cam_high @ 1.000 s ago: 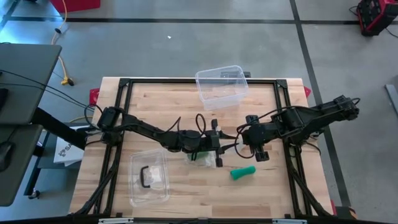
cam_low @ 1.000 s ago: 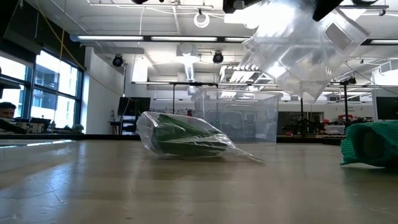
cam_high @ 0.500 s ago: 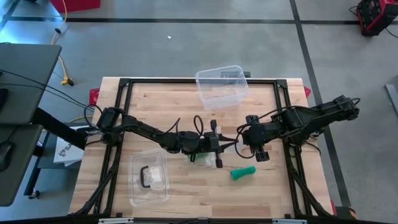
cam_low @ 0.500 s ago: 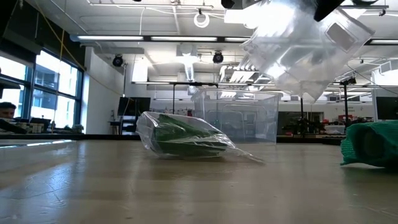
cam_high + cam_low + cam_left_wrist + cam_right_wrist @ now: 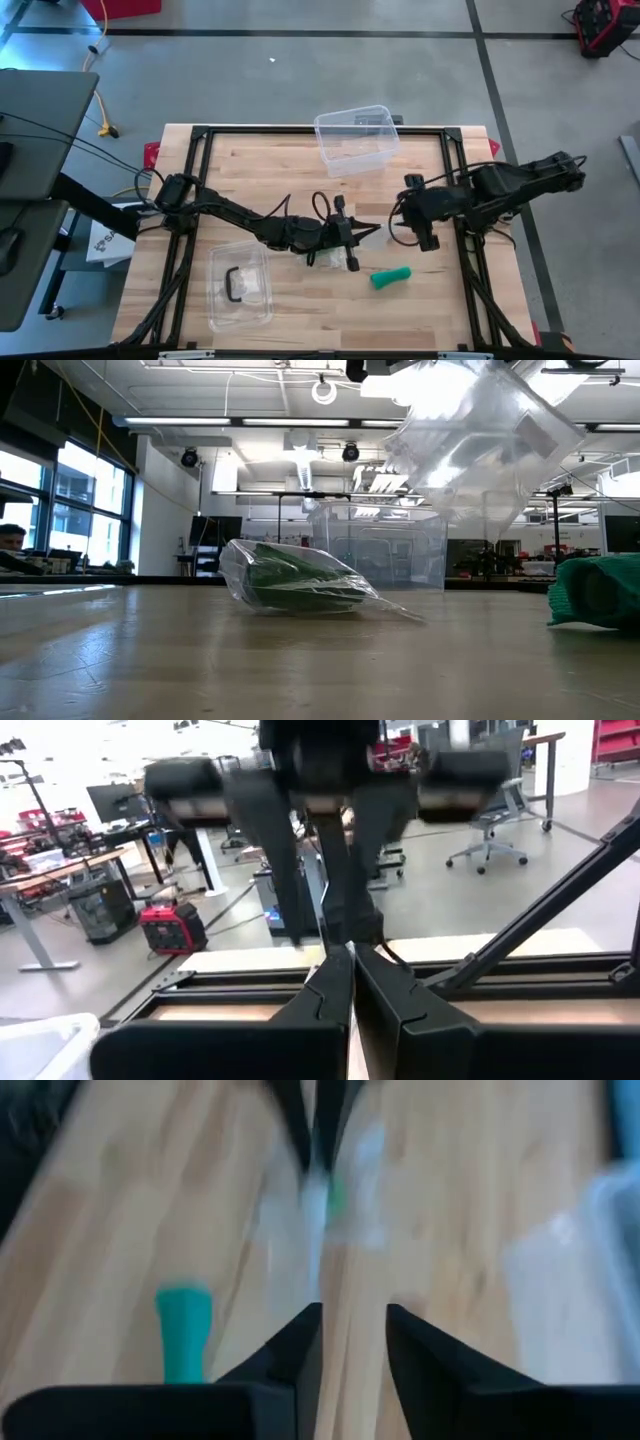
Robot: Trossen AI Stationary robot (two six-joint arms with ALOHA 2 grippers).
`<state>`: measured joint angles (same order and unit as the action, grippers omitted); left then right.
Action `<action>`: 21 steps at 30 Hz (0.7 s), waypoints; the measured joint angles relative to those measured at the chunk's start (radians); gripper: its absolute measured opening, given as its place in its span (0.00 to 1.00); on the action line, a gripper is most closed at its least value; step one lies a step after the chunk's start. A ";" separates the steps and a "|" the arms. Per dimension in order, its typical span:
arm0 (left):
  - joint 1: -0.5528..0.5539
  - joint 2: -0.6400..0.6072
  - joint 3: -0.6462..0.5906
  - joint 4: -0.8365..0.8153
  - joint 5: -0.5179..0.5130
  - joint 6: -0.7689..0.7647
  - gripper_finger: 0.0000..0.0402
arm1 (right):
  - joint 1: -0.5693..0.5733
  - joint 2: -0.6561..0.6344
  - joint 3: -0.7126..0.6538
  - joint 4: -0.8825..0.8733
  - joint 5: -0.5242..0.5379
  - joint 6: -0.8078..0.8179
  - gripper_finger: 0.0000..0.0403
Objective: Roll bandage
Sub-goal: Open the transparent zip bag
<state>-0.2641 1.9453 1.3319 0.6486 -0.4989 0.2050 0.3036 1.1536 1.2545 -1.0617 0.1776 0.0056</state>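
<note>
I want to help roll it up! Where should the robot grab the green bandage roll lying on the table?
Probably around the middle of the green bandage roll, coming straight down from above. It lies flat on the wooden table with its long side level and bare wood all around, so the fingers can close across its narrow width. The right gripper hovers nearest.

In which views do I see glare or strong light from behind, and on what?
Low view: the ceiling lamps and the windows shine behind the scene, and the raised clear bag glares white near its top. High view: even light, with no glare on the table.
</note>
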 joint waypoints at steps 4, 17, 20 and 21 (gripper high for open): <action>-0.001 0.000 0.000 0.001 0.000 -0.002 0.00 | 0.024 -0.073 -0.058 0.197 0.009 -0.058 0.28; -0.002 0.000 0.000 0.002 0.000 -0.012 0.00 | 0.053 -0.059 -0.141 0.393 0.055 -0.119 0.28; -0.002 0.000 0.000 0.002 0.001 -0.012 0.00 | 0.052 -0.052 -0.141 0.391 0.058 -0.118 0.26; -0.002 0.000 0.000 0.004 0.001 -0.011 0.00 | 0.052 -0.052 -0.141 0.391 0.058 -0.115 0.24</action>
<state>-0.2657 1.9453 1.3319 0.6524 -0.4981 0.1937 0.3561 1.1015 1.1133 -0.6709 0.2359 -0.1095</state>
